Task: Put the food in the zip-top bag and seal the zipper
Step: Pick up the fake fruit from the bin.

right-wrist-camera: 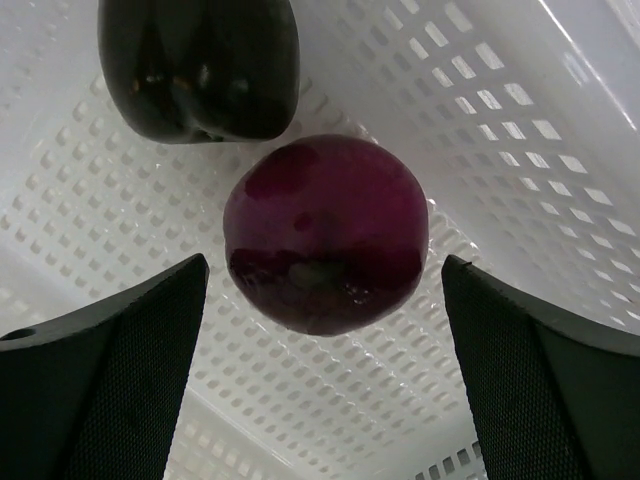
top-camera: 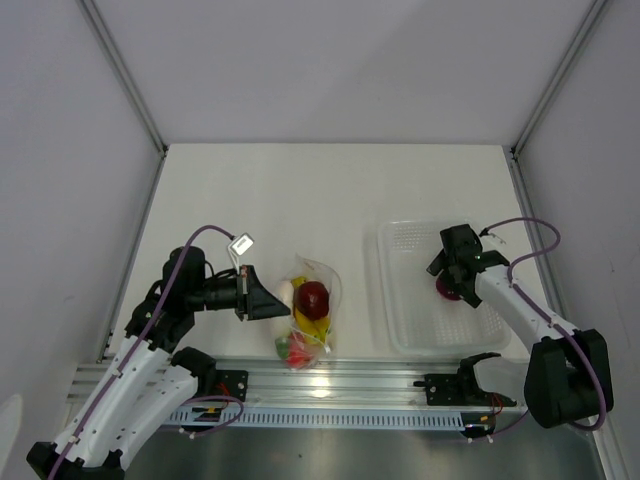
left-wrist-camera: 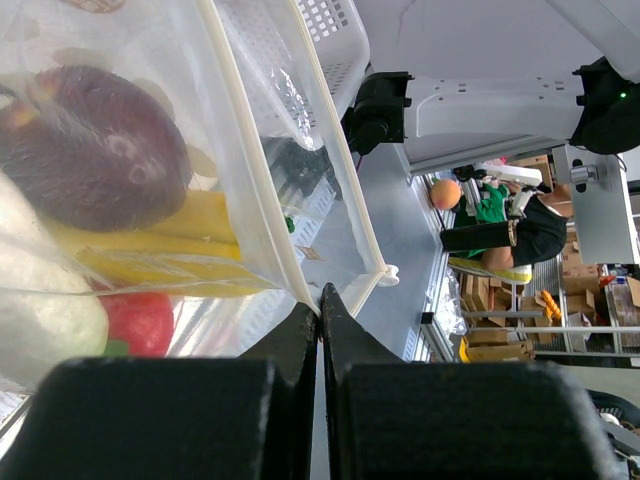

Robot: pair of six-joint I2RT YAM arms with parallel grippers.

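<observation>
Your left gripper (left-wrist-camera: 320, 297), lower centre: jaws together, clamped on bag (left-wrist-camera: 250, 120) edge. Your right gripper (right-wrist-camera: 322, 270): jaws apart, straddling purple fruit (right-wrist-camera: 325, 230) in tray (right-wrist-camera: 520, 120).

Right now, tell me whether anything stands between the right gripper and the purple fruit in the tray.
Nothing visible. The right gripper hangs open over the purple fruit, a finger on each side. The darker piece lies beyond it in the tray, outside the gap.
</observation>
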